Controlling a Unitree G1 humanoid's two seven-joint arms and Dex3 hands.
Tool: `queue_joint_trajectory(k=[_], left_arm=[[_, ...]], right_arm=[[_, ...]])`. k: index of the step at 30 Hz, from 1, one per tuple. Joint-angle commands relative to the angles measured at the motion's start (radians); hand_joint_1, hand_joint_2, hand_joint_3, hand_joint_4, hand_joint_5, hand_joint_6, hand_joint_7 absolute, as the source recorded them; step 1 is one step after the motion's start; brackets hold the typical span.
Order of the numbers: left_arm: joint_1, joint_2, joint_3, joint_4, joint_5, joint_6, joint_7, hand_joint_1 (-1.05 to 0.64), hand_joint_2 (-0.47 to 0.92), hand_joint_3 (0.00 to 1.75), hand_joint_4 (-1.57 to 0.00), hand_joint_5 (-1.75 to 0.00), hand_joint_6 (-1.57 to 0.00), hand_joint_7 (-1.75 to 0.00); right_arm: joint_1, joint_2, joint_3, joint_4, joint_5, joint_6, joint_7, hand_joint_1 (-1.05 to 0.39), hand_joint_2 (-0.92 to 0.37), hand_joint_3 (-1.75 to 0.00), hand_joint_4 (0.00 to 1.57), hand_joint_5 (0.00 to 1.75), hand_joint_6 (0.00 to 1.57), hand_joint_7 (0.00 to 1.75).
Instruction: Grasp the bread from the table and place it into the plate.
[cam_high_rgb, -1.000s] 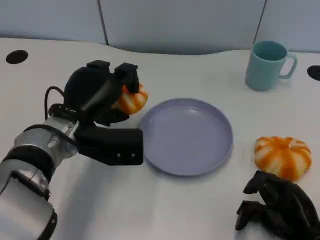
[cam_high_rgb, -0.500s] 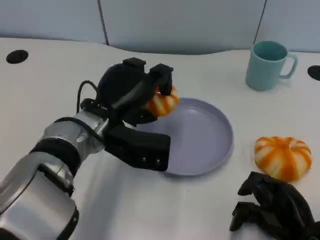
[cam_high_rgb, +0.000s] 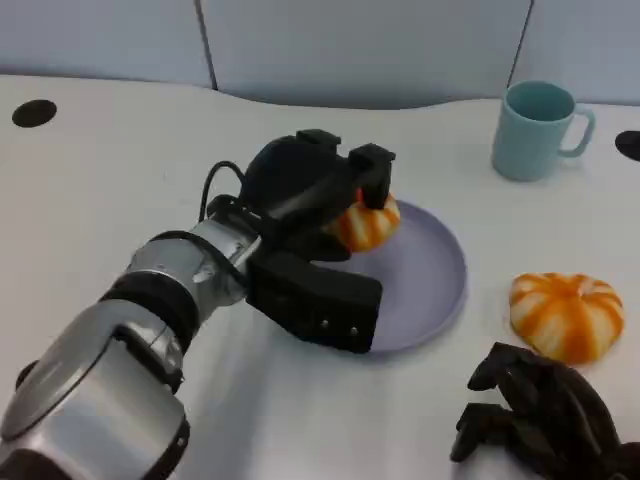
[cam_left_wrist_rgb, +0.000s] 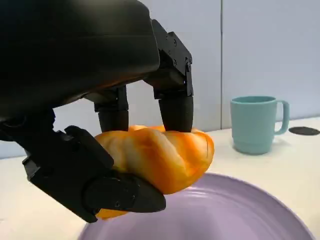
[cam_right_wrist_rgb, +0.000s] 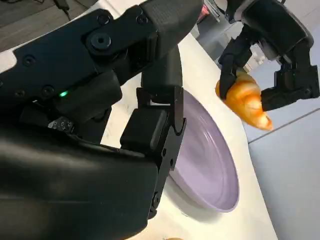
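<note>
My left hand (cam_high_rgb: 310, 190) grips an orange-and-white striped bread roll (cam_high_rgb: 368, 224) and holds it just above the far left part of the lavender plate (cam_high_rgb: 425, 275). The left wrist view shows the roll (cam_left_wrist_rgb: 160, 155) pinched between fingers above and thumb below, with the plate (cam_left_wrist_rgb: 225, 210) right under it. In the right wrist view the roll (cam_right_wrist_rgb: 245, 102) hangs over the plate (cam_right_wrist_rgb: 205, 160). A second striped bread (cam_high_rgb: 565, 312) lies on the table right of the plate. My right hand (cam_high_rgb: 545, 415) rests at the lower right near that bread, fingers curled, holding nothing.
A teal mug (cam_high_rgb: 535, 130) stands at the back right, also seen as the mug (cam_left_wrist_rgb: 255, 122) beyond the plate. Two dark round holes (cam_high_rgb: 33, 113) sit in the white tabletop near the far edges. A grey wall panel closes off the back.
My left hand has carried the roll to the right, from beside the plate's left rim to above the plate. The right hand has barely shifted.
</note>
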Motion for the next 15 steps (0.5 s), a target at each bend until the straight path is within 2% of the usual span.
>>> queue_joint_trajectory(k=[1, 3, 5, 6, 8, 12, 15], left_arm=[[-0.015, -0.013, 0.01, 0.006, -0.015, -0.004, -0.034, -0.24, 0.79, 0.47, -0.89, -1.75, -0.73, -1.53], [-0.014, -0.023, 0.007, 0.008, -0.012, 0.008, -0.042, -0.29, 0.8, 0.33, -0.87, -1.75, -0.77, -1.28], [-0.012, -0.033, 0.009, 0.01, -0.014, 0.021, -0.059, -0.3, 0.83, 0.23, -0.87, -1.75, -0.75, -1.34], [-0.011, -0.038, 0.011, 0.011, -0.017, 0.027, -0.07, -0.29, 0.87, 0.24, -0.86, -1.75, -0.71, -1.58], [-0.008, -0.048, 0.023, 0.014, -0.033, 0.024, -0.103, -0.26, 0.9, 0.26, -0.85, -1.75, -0.7, -1.7], [-0.004, -0.06, 0.039, 0.017, -0.059, 0.028, -0.158, -0.26, 0.9, 0.28, -0.84, -1.75, -0.66, -1.74], [-0.001, -0.066, 0.045, 0.018, -0.063, 0.033, -0.177, -0.23, 0.9, 0.28, -0.83, -1.75, -0.66, -1.71]], right_arm=[[0.015, 0.004, 0.001, -0.026, 0.002, -0.006, -0.013, -0.85, -0.76, 0.0, 1.45, 0.81, 1.28, 0.78], [0.019, 0.006, 0.005, -0.032, -0.001, -0.005, -0.018, -0.85, -0.76, 0.0, 1.45, 0.8, 1.27, 0.78], [0.021, 0.008, 0.007, -0.037, 0.001, -0.001, -0.021, -0.85, -0.76, 0.0, 1.44, 0.8, 1.27, 0.78], [0.022, 0.009, 0.008, -0.038, 0.002, 0.001, -0.021, -0.84, -0.76, 0.0, 1.44, 0.8, 1.26, 0.79], [0.023, 0.011, 0.01, -0.043, 0.001, 0.003, -0.025, -0.84, -0.76, 0.0, 1.44, 0.81, 1.25, 0.8], [0.026, 0.011, 0.015, -0.048, -0.004, -0.001, -0.029, -0.84, -0.77, -0.01, 1.44, 0.82, 1.25, 0.82], [0.028, 0.01, 0.018, -0.053, -0.005, 0.0, -0.03, -0.84, -0.78, -0.01, 1.43, 0.83, 1.24, 0.82]])
